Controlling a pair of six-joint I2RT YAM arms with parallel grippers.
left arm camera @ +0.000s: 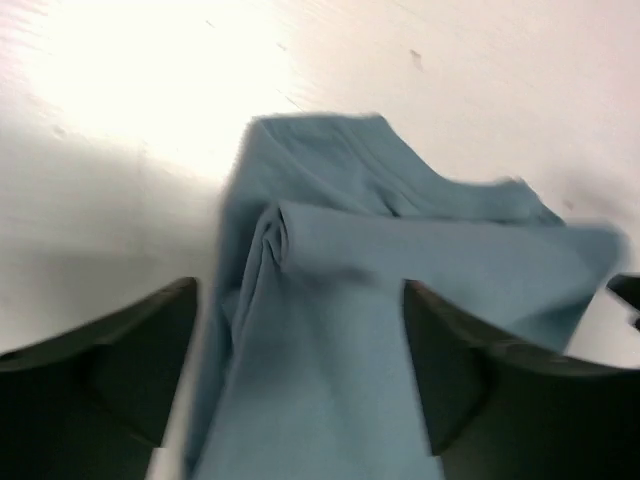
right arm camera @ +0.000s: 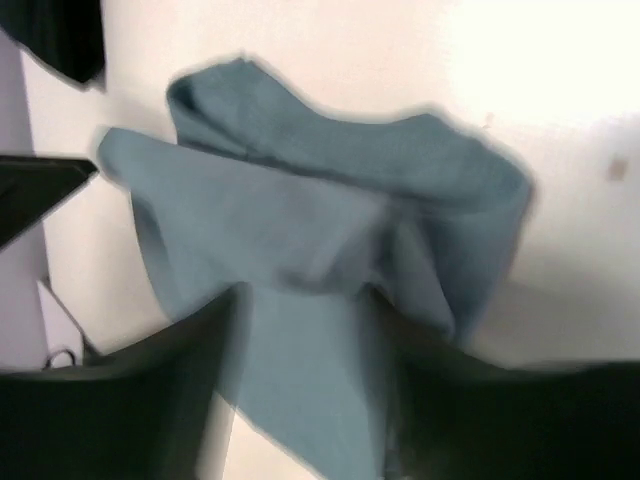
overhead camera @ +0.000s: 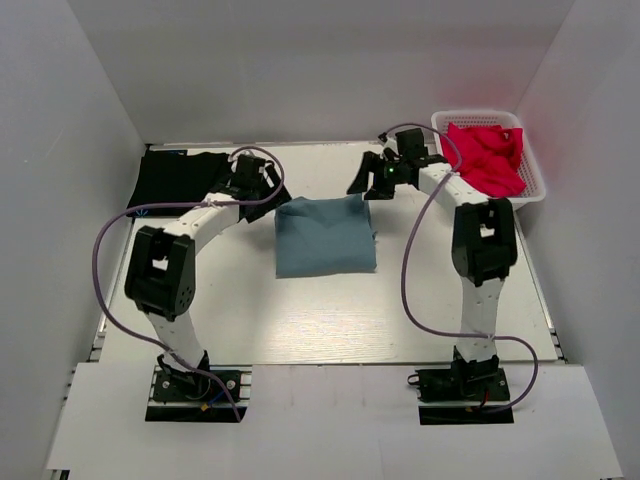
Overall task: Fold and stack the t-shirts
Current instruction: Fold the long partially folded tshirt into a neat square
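Note:
The dusty blue-grey t-shirt (overhead camera: 325, 237) lies folded in a rough square mid-table. The black t-shirt (overhead camera: 180, 178) lies flat at the back left, and its edge shows in the right wrist view (right arm camera: 60, 35). My left gripper (overhead camera: 272, 195) is at the blue-grey shirt's far left corner. In the left wrist view it (left arm camera: 300, 290) is open, with the blue-grey cloth (left arm camera: 400, 250) running between its wide-apart fingers. My right gripper (overhead camera: 370, 188) is at the far right corner. In the right wrist view it (right arm camera: 308, 295) is open around rumpled cloth (right arm camera: 300, 200).
A white basket (overhead camera: 440, 125) holding red cloth (overhead camera: 490, 155) stands at the back right, close behind the right arm. White walls enclose the table on three sides. Purple cables loop off both arms.

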